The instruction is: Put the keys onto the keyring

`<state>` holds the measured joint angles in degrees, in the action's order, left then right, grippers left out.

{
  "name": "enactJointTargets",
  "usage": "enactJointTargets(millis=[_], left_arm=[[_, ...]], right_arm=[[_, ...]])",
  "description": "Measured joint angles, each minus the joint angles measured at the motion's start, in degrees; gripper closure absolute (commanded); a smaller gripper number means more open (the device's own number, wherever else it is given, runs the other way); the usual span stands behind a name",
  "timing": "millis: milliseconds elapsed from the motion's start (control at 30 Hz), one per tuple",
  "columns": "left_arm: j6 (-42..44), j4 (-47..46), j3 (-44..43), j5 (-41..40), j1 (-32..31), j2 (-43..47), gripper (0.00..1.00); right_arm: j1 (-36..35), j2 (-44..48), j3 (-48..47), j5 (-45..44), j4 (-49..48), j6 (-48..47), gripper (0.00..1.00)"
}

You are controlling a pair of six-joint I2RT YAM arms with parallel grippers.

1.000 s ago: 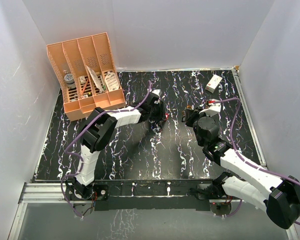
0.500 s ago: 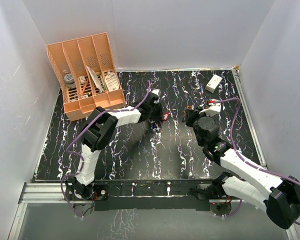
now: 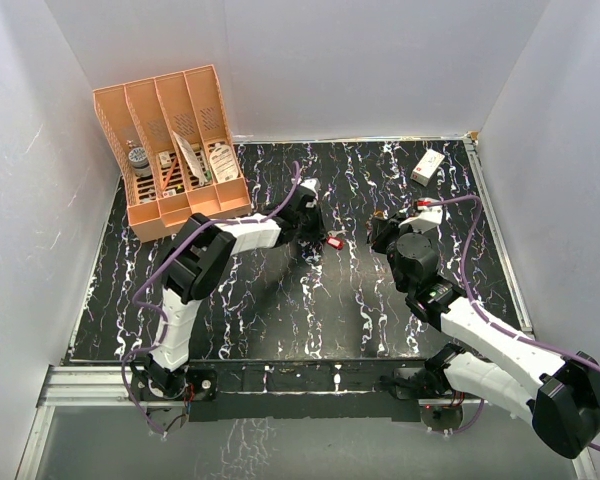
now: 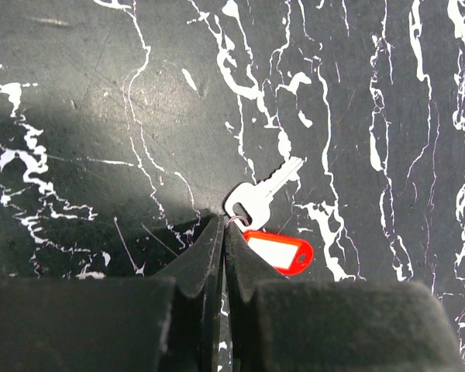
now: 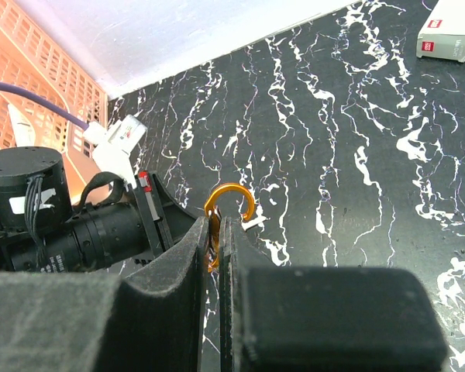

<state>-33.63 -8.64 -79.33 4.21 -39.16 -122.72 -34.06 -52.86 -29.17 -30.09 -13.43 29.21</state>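
My left gripper (image 3: 317,238) is shut, its tips (image 4: 223,221) pinching a thin wire link that joins the two keys. The silvery-white key (image 4: 257,198) points away to the upper right. The red one (image 4: 277,253), a red tag with a white label, sits just right of the fingers and shows in the top view (image 3: 334,241). My right gripper (image 3: 378,228) is shut on the gold-yellow keyring (image 5: 231,203). The keyring's open hook sticks out above the tips (image 5: 219,225) and curls away from the left arm's wrist (image 5: 77,225).
An orange divided organizer (image 3: 170,150) stands at the back left and shows in the right wrist view (image 5: 31,70). A white box with a red mark (image 3: 428,166) lies at the back right. White walls enclose the black marbled table (image 3: 280,310).
The red key has shifted slightly right and toward the near side beside the left gripper. The right arm has not visibly moved.
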Motion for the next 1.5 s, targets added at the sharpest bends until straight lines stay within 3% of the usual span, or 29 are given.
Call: enactJointTargets(millis=[433, 1100, 1500], left_arm=[[1.6, -0.6, 6.9, -0.6, 0.0, 8.1, 1.0], [12.8, -15.9, 16.9, 5.0, 0.0, 24.8, 1.0], [8.2, -16.1, 16.0, 11.3, 0.0, 25.5, 1.0]], right_arm=[[0.0, -3.0, 0.0, 2.1, 0.0, -0.7, 1.0], [0.0, -8.2, -3.0, 8.3, 0.0, -2.4, 1.0], [0.0, -8.3, -3.0, 9.0, -0.3, -4.3, 1.0]])
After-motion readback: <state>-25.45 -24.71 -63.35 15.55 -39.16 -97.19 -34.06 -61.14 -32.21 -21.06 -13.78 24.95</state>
